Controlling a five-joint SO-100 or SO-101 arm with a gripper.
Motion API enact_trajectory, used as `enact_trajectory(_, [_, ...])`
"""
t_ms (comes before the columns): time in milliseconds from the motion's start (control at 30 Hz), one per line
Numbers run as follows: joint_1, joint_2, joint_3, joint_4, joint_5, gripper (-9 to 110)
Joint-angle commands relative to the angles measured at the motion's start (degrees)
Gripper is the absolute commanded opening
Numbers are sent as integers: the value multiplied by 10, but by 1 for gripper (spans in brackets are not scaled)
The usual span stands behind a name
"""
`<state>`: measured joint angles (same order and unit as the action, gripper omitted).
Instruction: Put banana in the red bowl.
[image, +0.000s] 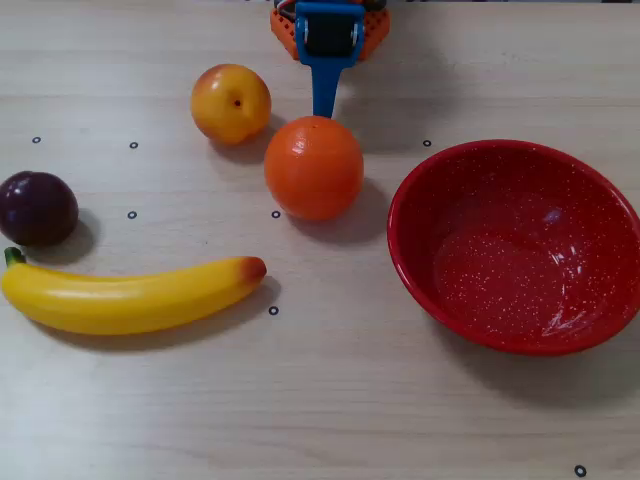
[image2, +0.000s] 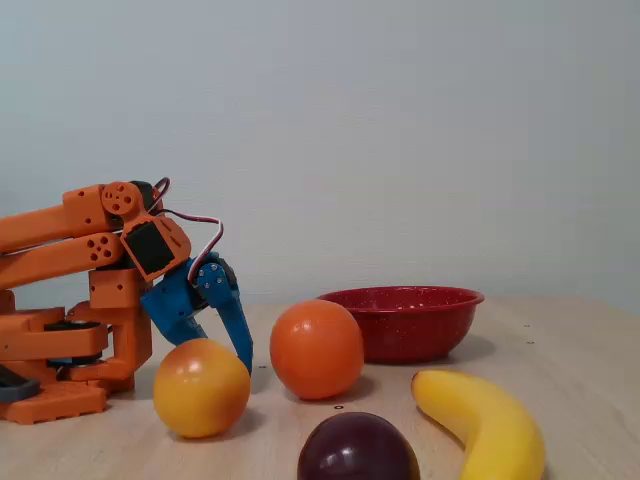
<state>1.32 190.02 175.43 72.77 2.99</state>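
Nearest the fixed camera, well apart from the red bowl (image: 515, 245), the banana (image: 130, 295) lies flat on the table (image: 330, 400), with a dark plum (image: 36, 207) just beside its green stem end. Between banana and bowl sits an orange (image: 313, 167), a yellow-orange peach (image: 231, 103) near it on the side away from the bowl. Farthest back, behind the orange, the gripper (image2: 240, 355) hangs tip-down, holding nothing; open or closed, cannot tell.

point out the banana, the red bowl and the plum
banana (image: 130, 298), overhead view, middle of its yellow body
red bowl (image: 405, 200), overhead view, left rim
plum (image: 36, 207), overhead view, centre of its dark purple top
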Motion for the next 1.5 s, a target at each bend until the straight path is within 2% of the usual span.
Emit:
enact_trajectory(0, [12,8,-3,33,2,0])
enact_trajectory(900, [11,8,-3,33,2,0])
enact_trajectory(1467, [13,-55,-61,8,-47,0])
